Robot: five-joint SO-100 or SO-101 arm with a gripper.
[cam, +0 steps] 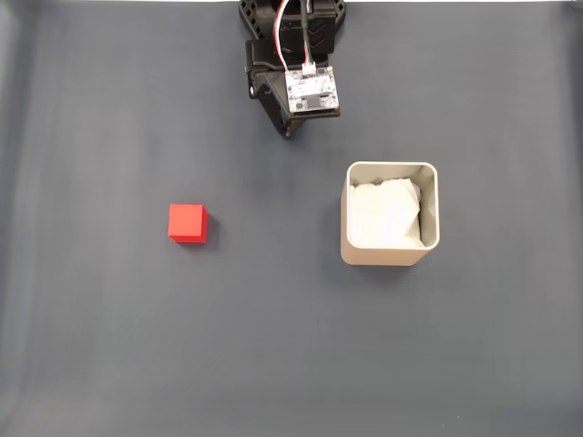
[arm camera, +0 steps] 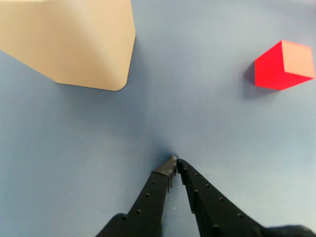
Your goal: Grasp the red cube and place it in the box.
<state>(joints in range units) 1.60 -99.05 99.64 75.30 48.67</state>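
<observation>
In the fixed view, the red cube (cam: pixel 188 223) is seen lying alone on the grey desk (cam: pixel 109 346), well apart from the box (cam: pixel 390 214), which stands upright with white paper inside. The arm is folded near the top edge.

In the wrist view, the gripper (arm camera: pixel 175 163) is shown closed and empty, its tips meeting just above the desk. The cube is judged light, rigid and matte; two opposite flat faces should be pinched.

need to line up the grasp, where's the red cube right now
In the fixed view the red cube sits alone on the grey table, left of the box; in the wrist view it's upper right of the gripper.
</observation>
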